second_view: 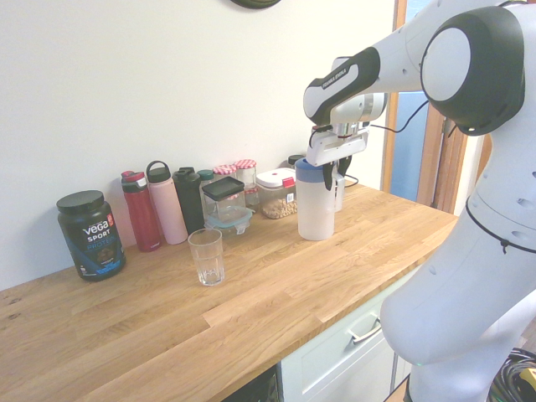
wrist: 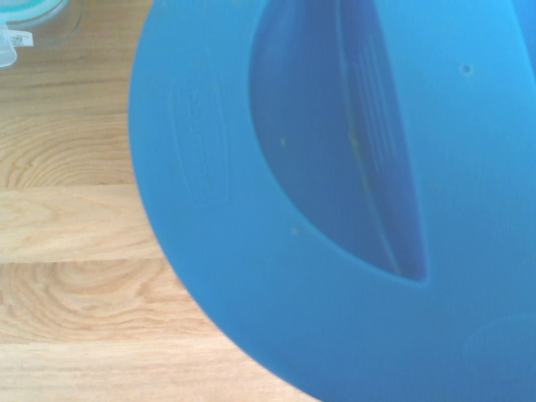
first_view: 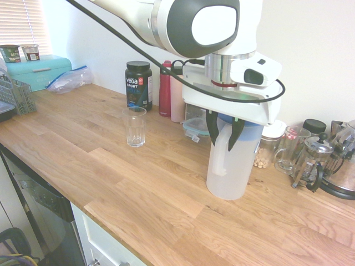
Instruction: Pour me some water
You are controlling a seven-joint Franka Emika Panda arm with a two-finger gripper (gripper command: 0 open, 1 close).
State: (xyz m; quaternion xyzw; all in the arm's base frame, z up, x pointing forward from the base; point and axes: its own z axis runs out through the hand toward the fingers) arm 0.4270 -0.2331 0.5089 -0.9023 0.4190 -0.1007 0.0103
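The long wooden countertop (first_view: 111,166) was seen to run along a pale wall, and the white arm (second_view: 452,50) was reached out over its back part. The frosted pitcher (first_view: 230,166) was stood upright on the counter, near the wall, with its blue lid (wrist: 335,209) in place; the lid filled most of the wrist view, with wood grain shown beside it. The water inside could not be told apart from the frosted wall of the pitcher.

The gripper (first_view: 224,130) was pointed steeply downward directly over the pitcher. Its dark fingers (first_view: 212,128) were set on either side of the white handle (first_view: 219,149) at the top, close to it; whether the handle was already pinched could not be told from the views.

A black protein tub (first_view: 138,85) was placed farther along the wall, with a red bottle (first_view: 165,91) and a pink bottle (first_view: 177,97) just beside it. A French press (first_view: 313,160) and a glass mug (first_view: 289,149) were grouped on the pitcher's other side. A mint-green bread box (first_view: 39,69) was kept at the counter's far end.

The small ribbed drinking glass (first_view: 135,126) was left upright on the open wood, well apart from the pitcher.
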